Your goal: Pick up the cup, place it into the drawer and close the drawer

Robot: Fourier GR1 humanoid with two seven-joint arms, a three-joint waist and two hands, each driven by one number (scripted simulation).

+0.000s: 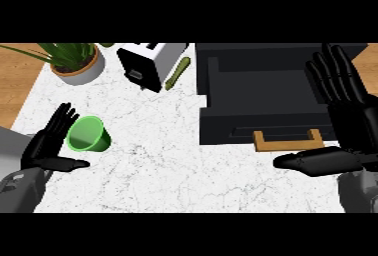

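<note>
A green cup [89,134] stands upright on the white marble counter [162,165] at the left, its mouth facing up. My left hand [46,145] is open just left of the cup, fingers straight and nearly touching its rim, thumb pointing right below it. A dark drawer [258,90] stands pulled open at the right, with a wooden handle [288,141] on its front. My right hand [343,130] is open over the drawer's right side, fingers up and thumb stretched left near the handle.
A potted plant [74,60] stands at the back left. A white and black toaster [148,62] sits beside it, with a green stick-shaped object [177,72] leaning by its right. Wooden floor [15,85] shows beyond the counter's left edge.
</note>
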